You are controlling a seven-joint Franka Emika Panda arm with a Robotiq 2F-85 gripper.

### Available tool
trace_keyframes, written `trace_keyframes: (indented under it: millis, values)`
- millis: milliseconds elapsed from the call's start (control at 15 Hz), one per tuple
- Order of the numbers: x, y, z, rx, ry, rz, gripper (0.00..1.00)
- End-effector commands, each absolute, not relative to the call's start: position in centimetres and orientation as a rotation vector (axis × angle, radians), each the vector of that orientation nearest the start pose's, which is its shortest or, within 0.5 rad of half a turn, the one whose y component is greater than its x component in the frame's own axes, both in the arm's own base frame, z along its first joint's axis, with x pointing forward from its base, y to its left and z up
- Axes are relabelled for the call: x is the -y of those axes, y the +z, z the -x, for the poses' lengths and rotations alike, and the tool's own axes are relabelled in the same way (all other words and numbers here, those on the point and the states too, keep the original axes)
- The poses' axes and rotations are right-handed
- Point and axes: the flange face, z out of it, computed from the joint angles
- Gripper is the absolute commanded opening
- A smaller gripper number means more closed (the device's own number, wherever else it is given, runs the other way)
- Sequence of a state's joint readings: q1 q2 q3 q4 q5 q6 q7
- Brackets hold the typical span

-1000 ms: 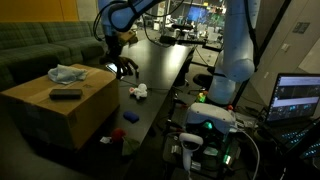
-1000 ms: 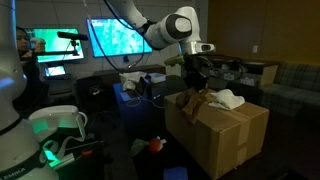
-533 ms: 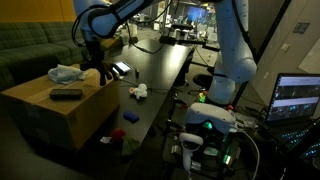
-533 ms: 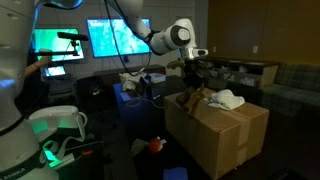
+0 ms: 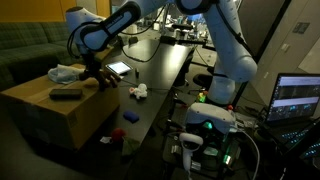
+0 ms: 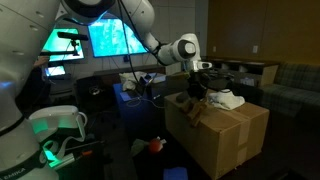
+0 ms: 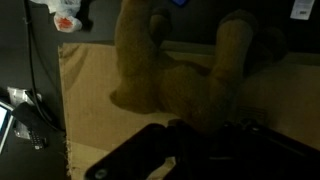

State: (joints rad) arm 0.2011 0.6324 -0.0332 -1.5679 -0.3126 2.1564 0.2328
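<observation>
The fingers [image 7: 145, 155] are closed on the brown plush toy [image 7: 185, 75]. The toy hangs down from the fingertips, over the top of the cardboard box [image 5: 60, 112], near its edge.

One robot arm [image 5: 125, 18] with one gripper [image 5: 96, 76] is pictured. One brown plush toy [image 5: 101, 80] is counted, and it is shown in all three views. One large cardboard box is seen in an exterior view. On the large box, one pale crumpled cloth [image 5: 65, 73] and one flat black object [image 5: 66, 95] are counted. One white crumpled item [image 5: 138, 92] and one small blue object [image 5: 130, 117] [image 5: 117, 133] are shown about one dark table [image 5: 160, 80]. Two lit wall screens [image 6: 55, 45] [image 6: 112, 38], one open laptop [image 5: 297, 98] and one sofa [image 5: 30, 45] are also recorded.
</observation>
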Motion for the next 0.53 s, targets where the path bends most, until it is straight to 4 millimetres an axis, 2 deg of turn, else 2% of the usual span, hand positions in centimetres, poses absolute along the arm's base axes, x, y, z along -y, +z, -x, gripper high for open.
trace_keyframes:
  millis: [0,267,467]
  values:
    - [-9.6,27.6,-70.8,0.096,-0.038,3.482,0.09]
    - [-7.6,28.4,-72.6,0.005,-0.066,3.498,0.09]
    - [-6.5,27.2,-74.0,-0.022,-0.067,3.491,0.09]
